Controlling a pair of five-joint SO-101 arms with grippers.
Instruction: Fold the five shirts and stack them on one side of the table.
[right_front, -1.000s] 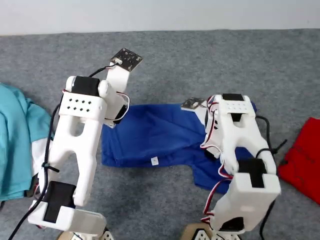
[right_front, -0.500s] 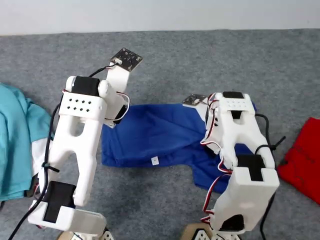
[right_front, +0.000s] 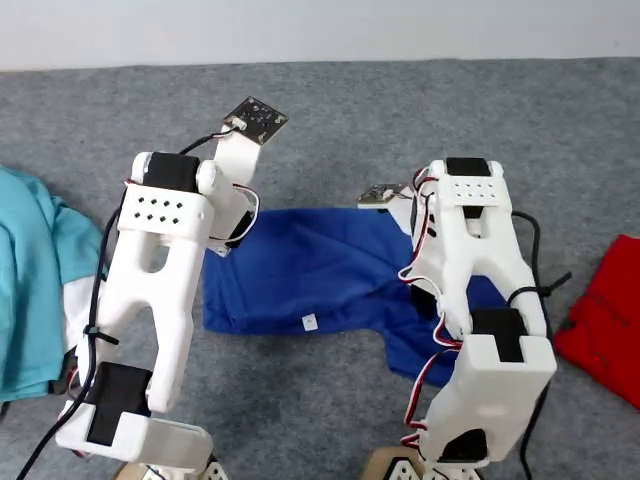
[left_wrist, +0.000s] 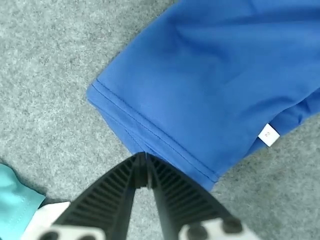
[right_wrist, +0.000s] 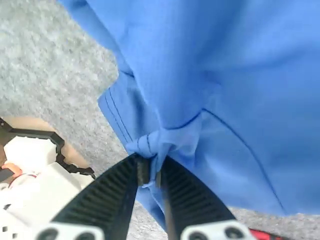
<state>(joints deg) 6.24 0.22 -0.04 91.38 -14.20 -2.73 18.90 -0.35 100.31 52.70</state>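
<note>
Mid-fold on the plain blue cloth shirt (right_front: 310, 265), I reckon: right gripper (right_wrist: 150, 172) is clamped on a bunched bit of hem between its jaws, left gripper (left_wrist: 145, 161) is closed with the hem right at its tips (can't tell if it's caught), and next the right one should open and let go.

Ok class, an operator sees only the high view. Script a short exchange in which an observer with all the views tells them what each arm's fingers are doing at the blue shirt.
Operator: Is the shirt gripped on the right?
Observer: Yes. The right fingers are shut on a bunched bit of its edge.
Operator: And on the left?
Observer: The left fingers are shut, tips at the hem's corner. I can't tell whether they pinch cloth.
</note>
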